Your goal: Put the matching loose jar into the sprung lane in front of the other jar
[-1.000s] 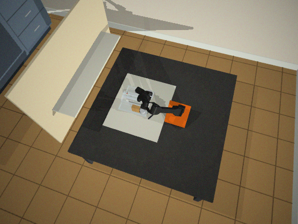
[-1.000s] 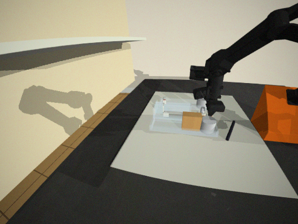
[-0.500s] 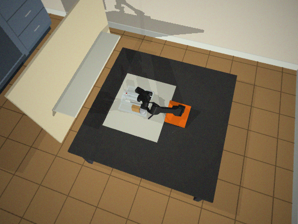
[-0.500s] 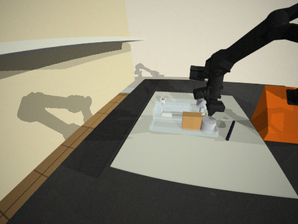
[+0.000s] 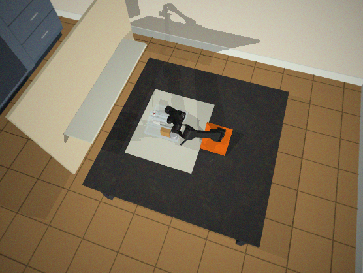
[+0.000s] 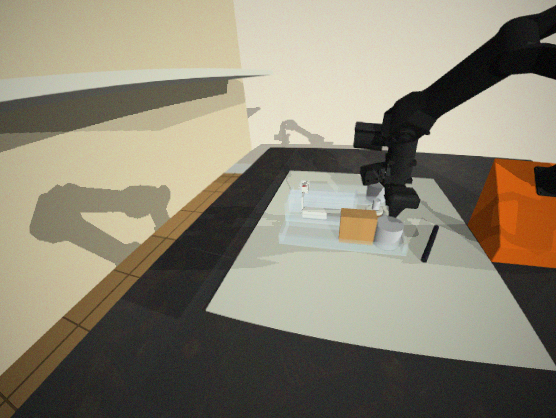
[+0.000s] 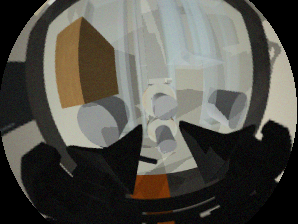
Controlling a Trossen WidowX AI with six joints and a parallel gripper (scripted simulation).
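The clear rack (image 6: 295, 239) has several lanes. In the wrist view two matching jars, with grey tops and cream round rims, stand in a row in the middle lane: the rear jar (image 7: 165, 106) and the front jar (image 7: 165, 141). A thin pale plate (image 7: 160, 81) shows just behind the rear jar. My gripper (image 7: 161, 125) (image 6: 384, 205) is open, its fingertips apart on either side of the front jar, with gaps visible. The front stop and the jars' contact with the floor cannot be made out. In the top view the arm hides the jars.
An orange-brown box (image 6: 356, 227) (image 7: 85, 65) and a wide grey jar (image 6: 389, 233) (image 7: 99, 123) stand beside the row. Another grey jar (image 7: 231, 106) stands on the other side. A black rod (image 6: 430, 243) lies in front. A red-and-white piece (image 6: 305, 187) is at the rack's back.
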